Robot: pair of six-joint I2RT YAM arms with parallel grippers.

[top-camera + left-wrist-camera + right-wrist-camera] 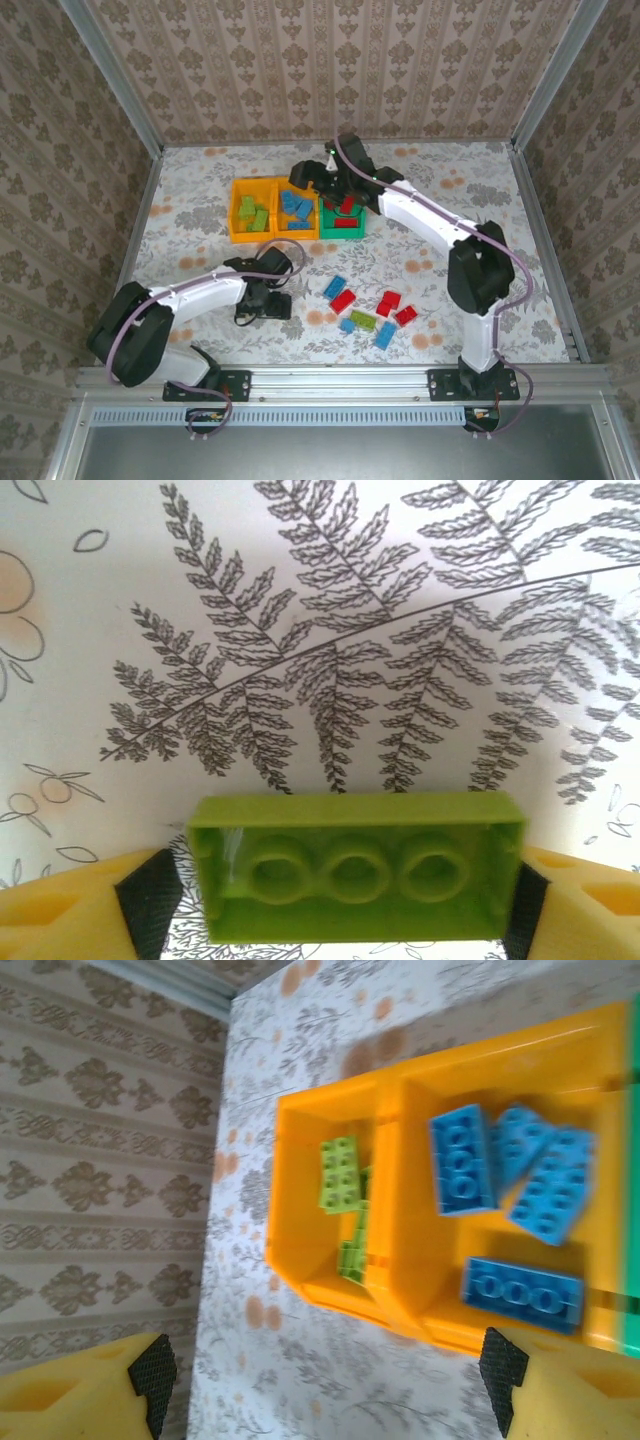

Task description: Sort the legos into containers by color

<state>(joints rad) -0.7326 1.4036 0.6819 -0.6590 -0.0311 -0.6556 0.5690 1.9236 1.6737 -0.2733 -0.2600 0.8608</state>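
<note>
Top external, done: three containers [276, 236] in a row at 11 o'clock from the table centre already hold sorted legos [296, 205]: lime in the left yellow bin [234, 212], blue in the middle yellow bin [297, 235], red in the green bin [342, 234].
Remaining: a loose cluster [362, 320] of blue, red and one lime at 5 o'clock; by my judgement the task is about halfway done.
Left gripper [337, 920]: at 8 o'clock, low over the tablecloth [330, 600]. Its pads [150, 910] bracket an upturned lime brick [355, 865]; whether clamped or merely close, I cannot tell.
Right gripper [325, 1380]: above the bins, fingers spread wide, holding nothing.
Materials: glossy hard plastic bricks, rectangular, with three round tubes in the lime one's hollow underside; smooth thin-walled bins; matte fern-printed cloth; black ribbed pads on yellow fingers.
</note>
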